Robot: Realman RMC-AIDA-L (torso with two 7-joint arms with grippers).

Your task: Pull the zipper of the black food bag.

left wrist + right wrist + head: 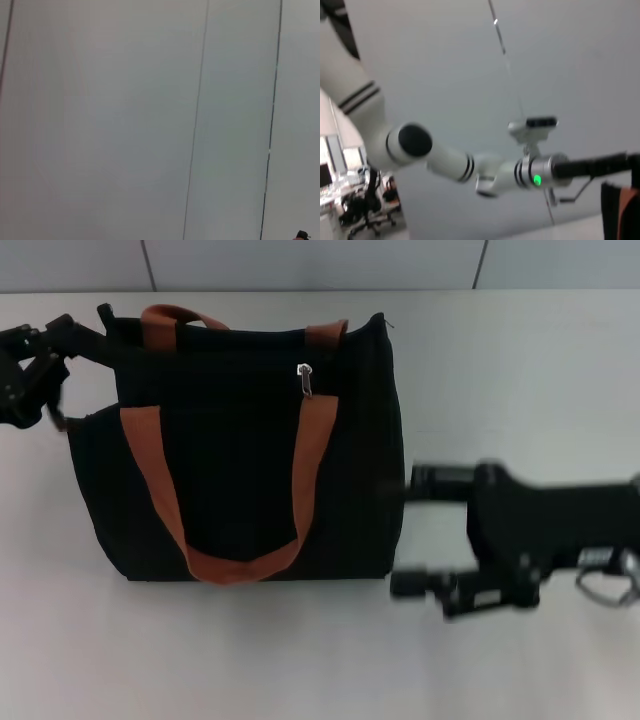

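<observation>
The black food bag (250, 450) lies on the white table with two rust-orange strap handles across its face. The zipper (305, 378), a small silver pull tab, sits on the zipper line near the bag's upper right. My left gripper (70, 340) is at the bag's upper left corner, touching or very near it. It also shows in the right wrist view (600, 165), reaching toward the bag's edge (615, 210). My right gripper (405, 533) is open and empty, just right of the bag's right side, well below the zipper.
The white table (520, 370) spreads to the right of and in front of the bag. A pale panelled wall (300, 260) runs along the back. The left wrist view shows only that wall (150, 120).
</observation>
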